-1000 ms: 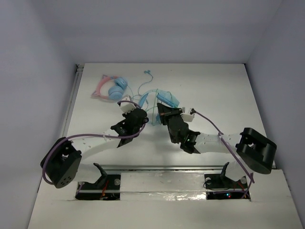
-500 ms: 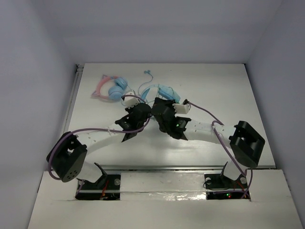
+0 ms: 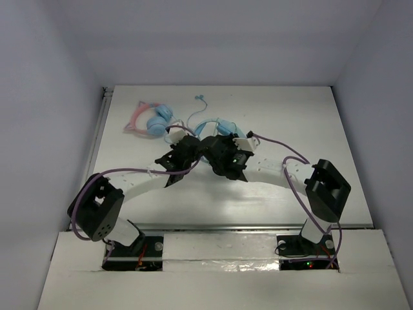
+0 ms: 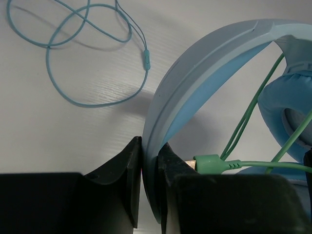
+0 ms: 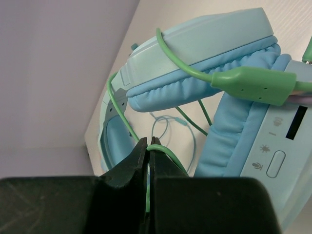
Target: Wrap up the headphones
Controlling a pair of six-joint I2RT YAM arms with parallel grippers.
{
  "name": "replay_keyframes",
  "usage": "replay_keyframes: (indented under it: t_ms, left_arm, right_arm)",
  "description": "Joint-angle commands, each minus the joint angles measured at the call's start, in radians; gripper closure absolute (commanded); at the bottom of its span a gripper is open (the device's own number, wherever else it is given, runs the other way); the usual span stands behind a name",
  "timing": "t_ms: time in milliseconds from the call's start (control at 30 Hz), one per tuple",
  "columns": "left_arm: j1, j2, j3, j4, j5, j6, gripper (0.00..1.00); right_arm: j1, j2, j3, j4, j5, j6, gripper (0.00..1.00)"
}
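The light-blue headphones [image 3: 216,124] are held up above mid-table, largely hidden under both wrists in the top view. My left gripper [image 3: 191,143] is shut on their blue headband [image 4: 195,73], which runs between its jaws in the left wrist view [image 4: 150,156]. The green cable plug [image 4: 214,163] sits just right of that grip, and a padded cup [image 4: 287,109] shows at the right. My right gripper [image 5: 148,148] is shut on the thin green cable [image 5: 168,153], close under the padded cups [image 5: 195,83]. Another green plug [image 5: 253,83] sits in the cup with buttons [image 5: 278,141].
The smaller pink-banded cat-ear headphones [image 3: 150,119] lie at the back left. The thin teal earbuds cable [image 4: 87,53] loops on the table left of the headband, with an earbud end at the back [image 3: 201,99]. The side walls stand close.
Both arms have moved toward the back and closer together over the headphones. The right arm has swung left and its elbow has come in.
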Motion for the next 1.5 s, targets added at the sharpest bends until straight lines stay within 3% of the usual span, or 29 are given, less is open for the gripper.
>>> replay_keyframes:
  t_ms: [0, 100, 200, 333, 433, 533, 767, 1000, 1233, 1400, 1467]
  left_arm:
    - [-0.012, 0.014, 0.006, 0.002, 0.120, 0.049, 1.00]
    - [-0.012, 0.015, -0.009, 0.009, 0.152, 0.049, 1.00]
    - [-0.012, 0.027, -0.021, 0.023, 0.172, 0.040, 1.00]
    - [-0.012, 0.032, -0.009, 0.013, 0.183, 0.048, 1.00]
    - [-0.003, 0.030, 0.020, -0.013, 0.178, 0.066, 1.00]
    - [0.006, 0.030, 0.037, -0.033, 0.169, 0.083, 1.00]
    - [0.026, 0.061, 0.045, -0.057, 0.212, 0.109, 1.00]
    - [0.026, 0.060, 0.034, -0.060, 0.229, 0.114, 1.00]
    - [0.026, 0.053, 0.014, -0.043, 0.238, 0.121, 1.00]
    - [0.014, 0.083, 0.017, -0.021, 0.279, 0.141, 1.00]
    - [-0.025, 0.104, 0.043, -0.024, 0.278, 0.154, 1.00]
  right_arm:
    - [-0.035, 0.025, 0.047, -0.058, 0.188, -0.001, 1.00]
    - [-0.064, 0.036, 0.075, -0.152, 0.181, 0.071, 1.00]
    - [-0.073, 0.028, 0.083, -0.112, 0.175, 0.007, 0.99]
    - [-0.073, -0.004, 0.012, 0.115, 0.106, -0.155, 0.89]
    - [-0.073, -0.047, -0.063, 0.313, -0.003, -0.269, 0.75]
    - [-0.073, -0.065, -0.130, 0.389, -0.094, -0.329, 0.66]
    - [-0.073, -0.143, -0.226, 0.426, -0.354, -0.450, 0.57]
    - [-0.073, -0.200, -0.209, 0.408, -0.422, -0.570, 0.45]
    - [-0.073, -0.378, -0.262, 0.409, -0.382, -0.660, 0.44]
    - [-0.073, -0.575, -0.392, 0.423, -0.341, -0.760, 0.57]
    - [-0.073, -0.675, -0.430, 0.412, -0.341, -0.801, 0.71]
